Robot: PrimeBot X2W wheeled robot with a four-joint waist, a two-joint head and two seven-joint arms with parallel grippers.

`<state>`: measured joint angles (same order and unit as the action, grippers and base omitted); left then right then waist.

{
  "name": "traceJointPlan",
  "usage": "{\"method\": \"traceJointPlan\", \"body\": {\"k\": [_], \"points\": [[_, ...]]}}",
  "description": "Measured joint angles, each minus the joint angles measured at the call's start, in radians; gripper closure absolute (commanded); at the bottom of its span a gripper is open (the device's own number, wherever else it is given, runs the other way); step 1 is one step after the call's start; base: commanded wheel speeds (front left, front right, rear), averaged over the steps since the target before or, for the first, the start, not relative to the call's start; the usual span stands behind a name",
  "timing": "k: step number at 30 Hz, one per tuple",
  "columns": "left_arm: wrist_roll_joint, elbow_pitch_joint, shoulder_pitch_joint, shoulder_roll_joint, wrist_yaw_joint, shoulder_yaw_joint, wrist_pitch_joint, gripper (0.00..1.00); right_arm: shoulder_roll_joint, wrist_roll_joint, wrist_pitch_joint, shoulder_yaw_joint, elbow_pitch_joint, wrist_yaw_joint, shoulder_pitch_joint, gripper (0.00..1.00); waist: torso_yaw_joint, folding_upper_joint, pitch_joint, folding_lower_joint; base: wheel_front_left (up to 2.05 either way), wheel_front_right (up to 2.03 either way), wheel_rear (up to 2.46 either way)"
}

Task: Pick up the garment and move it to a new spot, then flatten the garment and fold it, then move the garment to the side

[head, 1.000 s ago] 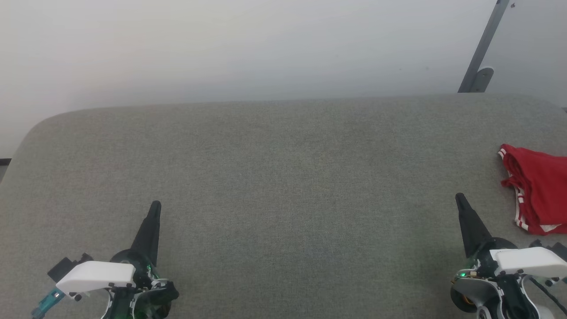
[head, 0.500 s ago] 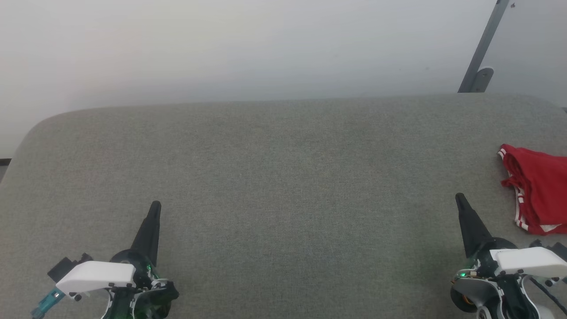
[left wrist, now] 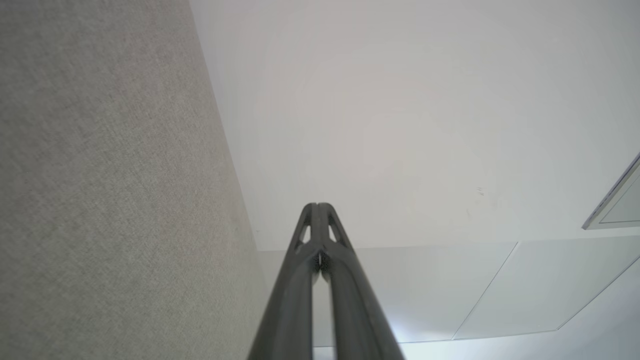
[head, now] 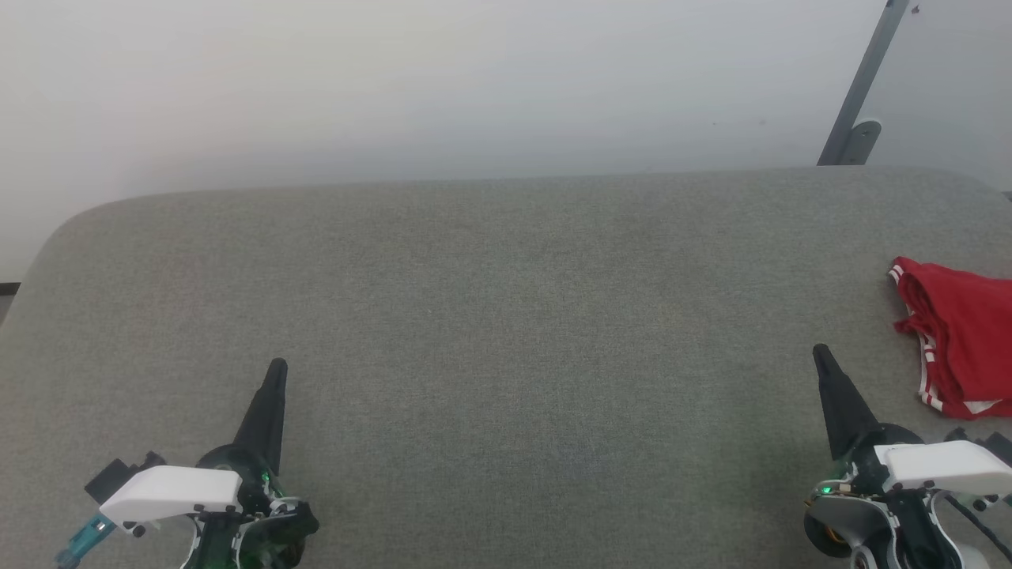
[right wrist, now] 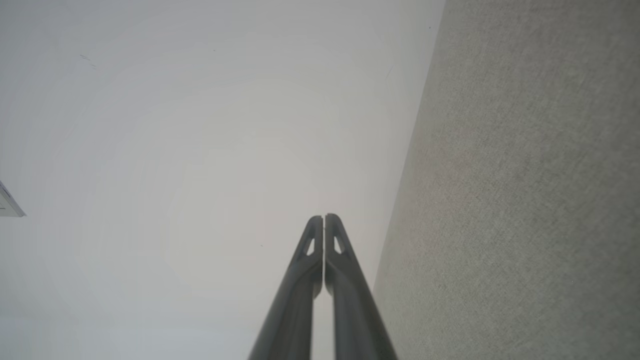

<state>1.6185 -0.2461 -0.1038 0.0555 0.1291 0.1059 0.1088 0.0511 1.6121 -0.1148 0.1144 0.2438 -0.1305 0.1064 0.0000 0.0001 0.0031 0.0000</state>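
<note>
The red garment [head: 966, 340] lies bunched at the right edge of the grey fabric surface [head: 506, 316], with red-and-white striped trim along its left side; part of it runs out of the head view. My right gripper [head: 819, 351] sits at the lower right, shut and empty, a short way left of the garment and not touching it. At the lower left my left gripper [head: 277, 365] is shut and empty too. In the wrist views the left gripper [left wrist: 317, 205] and right gripper [right wrist: 324, 217] show fingers pressed together, pointing at a pale wall.
Behind the surface's far edge stands a pale wall, and a grey metal bracket [head: 858, 103] leans at the upper right. The surface's rounded left corner [head: 71, 229] is near the wall.
</note>
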Motion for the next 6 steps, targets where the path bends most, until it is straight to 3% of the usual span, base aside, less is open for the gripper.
{"method": "traceJointPlan", "body": {"k": [6], "points": [[0.0,0.0,0.0,0.0,0.0,0.0,0.0,1.0,0.0,0.0,0.0,0.0,0.0,0.0,0.0,1.0,0.0,0.0,0.0,0.0,0.0,0.0,0.0]]}}
